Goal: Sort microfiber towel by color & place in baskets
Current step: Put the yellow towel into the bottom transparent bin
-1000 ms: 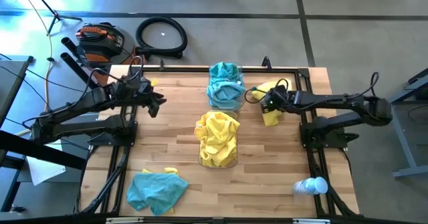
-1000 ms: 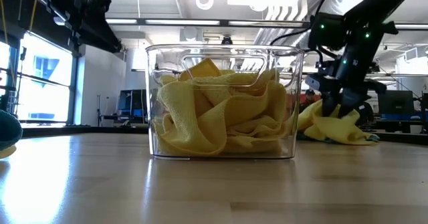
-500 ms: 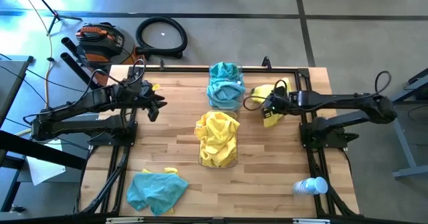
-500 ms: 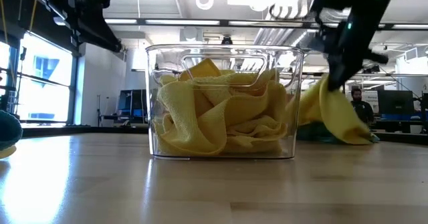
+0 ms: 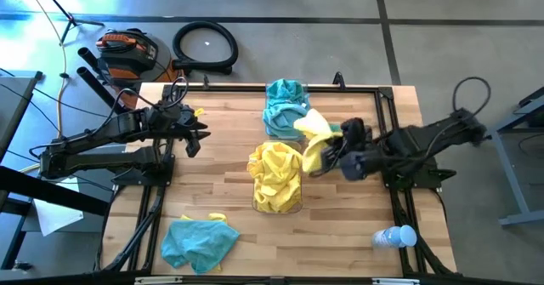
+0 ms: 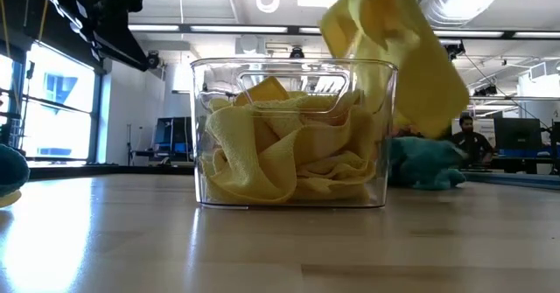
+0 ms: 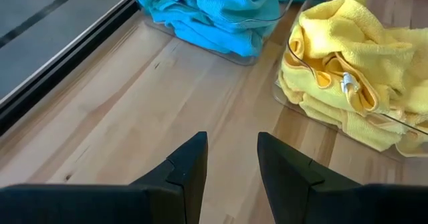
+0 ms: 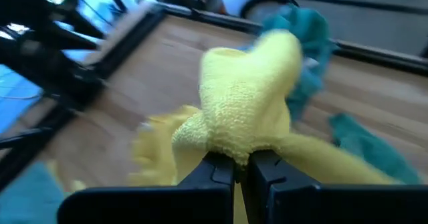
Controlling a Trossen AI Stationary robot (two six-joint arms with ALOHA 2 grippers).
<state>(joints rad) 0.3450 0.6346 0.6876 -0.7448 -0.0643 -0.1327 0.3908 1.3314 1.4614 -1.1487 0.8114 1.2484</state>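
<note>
I see the yellow bin [image 5: 276, 202] packed full; just beside it my right gripper [image 5: 327, 153] clenches a yellow towel [image 5: 313, 140] aloft. It's limp, light, draping: pinch a bunched fold. Left gripper [image 5: 192, 140] waits, parted, empty.

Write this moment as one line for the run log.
right claw: shut on yellow towel | position: beside yellow basket | left claw: open, empty

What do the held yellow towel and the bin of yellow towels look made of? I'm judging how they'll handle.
Yellow towel in the right hand: soft, fuzzy, matte cloth, likely microfiber; its nap shows and it droops limply. Bin: clear, glossy, thin-walled, probably rigid plastic; the yellow towels show straight through its walls.
</note>
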